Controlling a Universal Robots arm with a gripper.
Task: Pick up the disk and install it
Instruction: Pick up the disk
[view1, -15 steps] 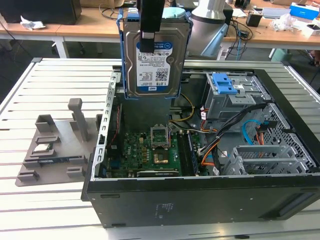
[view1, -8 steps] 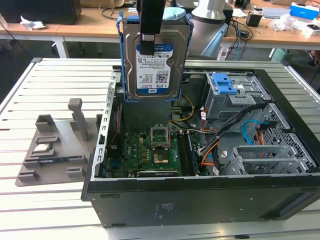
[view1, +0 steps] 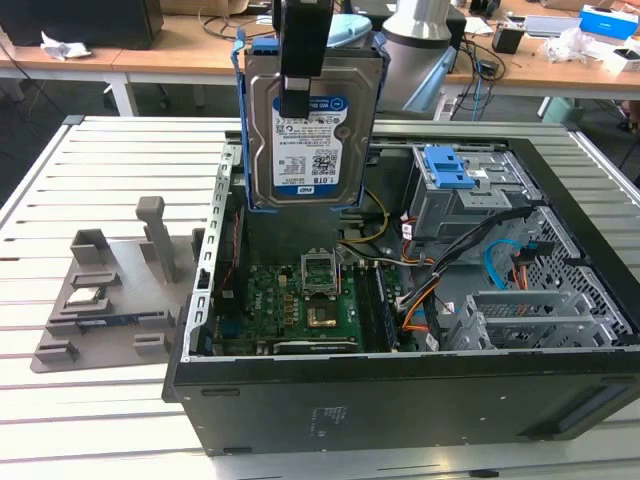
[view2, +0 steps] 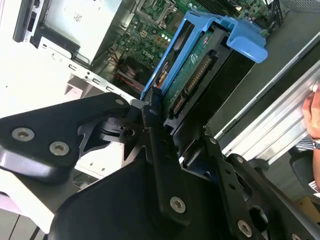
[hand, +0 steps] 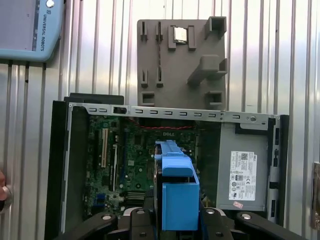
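Observation:
The disk (view1: 310, 150) hangs upright in the air above the open computer case (view1: 400, 400), its white-and-blue label facing the exterior camera and its blue carrier bracket (view1: 243, 110) framing it. My gripper (view1: 297, 100) is shut on the disk from above, with one black finger (view1: 300, 50) lying over the label. In the second wrist view the disk's green circuit-board side (view2: 192, 75) and blue bracket (view2: 245, 42) run out from between my fingers (view2: 155, 125). In the first wrist view the blue bracket (hand: 177, 192) hangs over the motherboard (hand: 135, 155).
The case holds a motherboard (view1: 300, 300), cables and a metal drive bay with a blue latch (view1: 455, 170). A grey fixture (view1: 100, 290) with a small silver chip (view1: 85, 295) lies on the slatted table at the exterior view's left. A person's hand (view2: 312, 115) is beside the table.

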